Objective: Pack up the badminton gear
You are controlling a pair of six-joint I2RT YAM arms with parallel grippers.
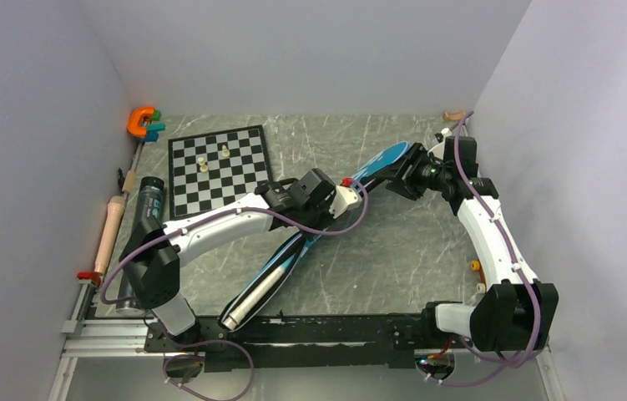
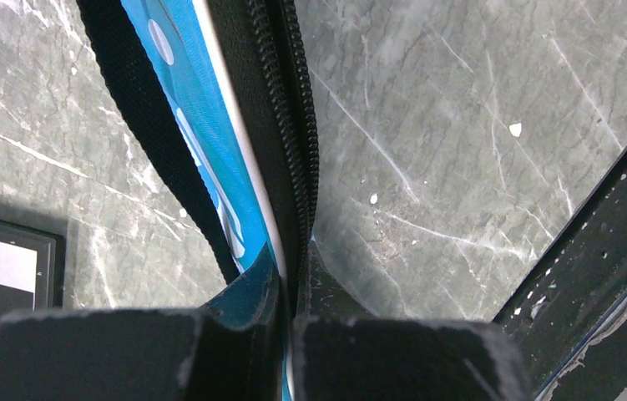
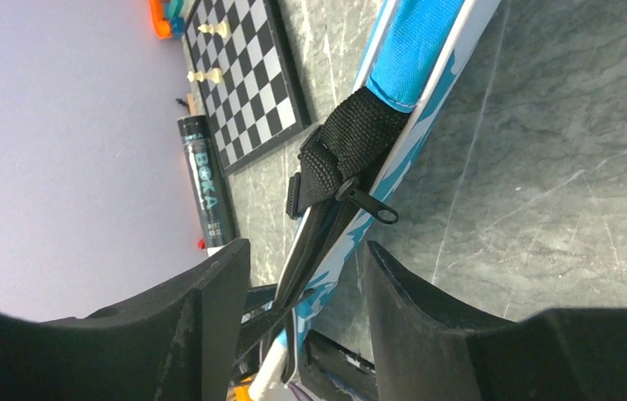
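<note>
Grey marble bench. The blue bag lies across the middle of it, long axis diagonal: one end near the arm bases at near-left, the other at far-right. It looks tipped up on its edge rather than flat. Can't see what's inside it from any view. The chessboard sits far-left with two pale pieces on it, well apart from the bag. The black tube is on the bench's left side just beside the board, long axis running near-to-far. Can't tell whether anything is in it. The left gripper is clamped tight on the bag's edge about halfway to the far end, with the zip teeth running straight out from between its fingers. The right gripper is at the bag's far end with its jaws apart, holding nothing. The bag's edge passes between the fingers, and the black strap and zip pull are just ahead of them, not touching. The orange clamp is in the far-left corner.
</note>
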